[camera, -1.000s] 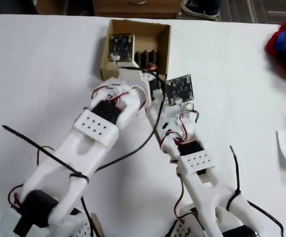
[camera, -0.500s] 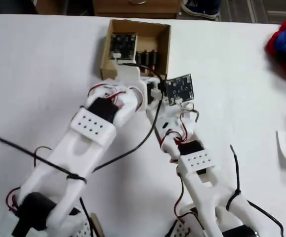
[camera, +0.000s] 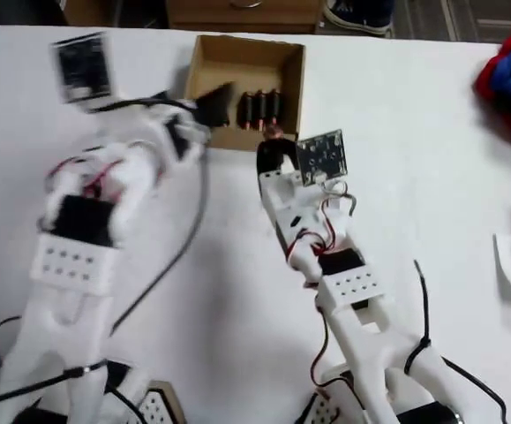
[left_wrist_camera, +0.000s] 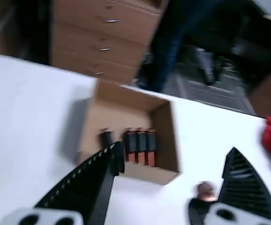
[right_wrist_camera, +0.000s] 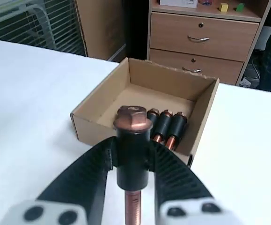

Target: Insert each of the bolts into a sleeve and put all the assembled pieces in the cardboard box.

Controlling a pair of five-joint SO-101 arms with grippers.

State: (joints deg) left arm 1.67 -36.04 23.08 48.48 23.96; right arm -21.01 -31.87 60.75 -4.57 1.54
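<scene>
High view: we counted three of the four assembled pieces [camera: 259, 108] in the cardboard box [camera: 291, 66]. Left wrist view: we saw the left gripper [left_wrist_camera: 175, 150] with fingers spread wide. Right wrist view: the right gripper [right_wrist_camera: 133, 152] had its fingers clamped on one sleeved bolt [right_wrist_camera: 133, 136], near the box.

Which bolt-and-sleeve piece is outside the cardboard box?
The piece gripped by the right end effector; the other pieces lie inside the cardboard box.
</scene>
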